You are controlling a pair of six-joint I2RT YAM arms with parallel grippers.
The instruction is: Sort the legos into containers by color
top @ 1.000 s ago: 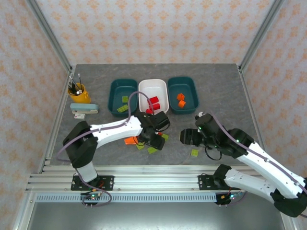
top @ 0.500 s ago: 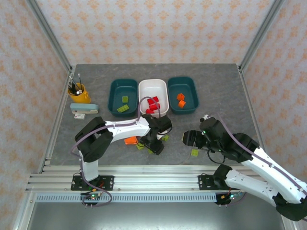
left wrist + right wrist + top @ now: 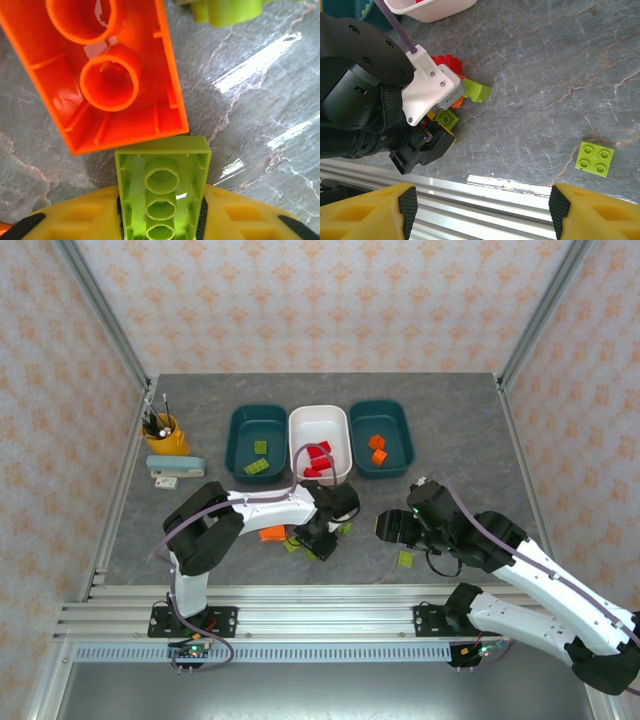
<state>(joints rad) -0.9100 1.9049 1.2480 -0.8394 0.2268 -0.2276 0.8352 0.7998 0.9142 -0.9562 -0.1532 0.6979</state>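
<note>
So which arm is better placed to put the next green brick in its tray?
Left: the left gripper grips a lime green brick; the right gripper hangs open, holding nothing.

Left wrist view: orange brick point(image 3: 107, 75) cut by top edge, green brick point(image 3: 162, 185) by bottom edge; right wrist view: white tray point(image 3: 440, 12) mostly cropped
</note>
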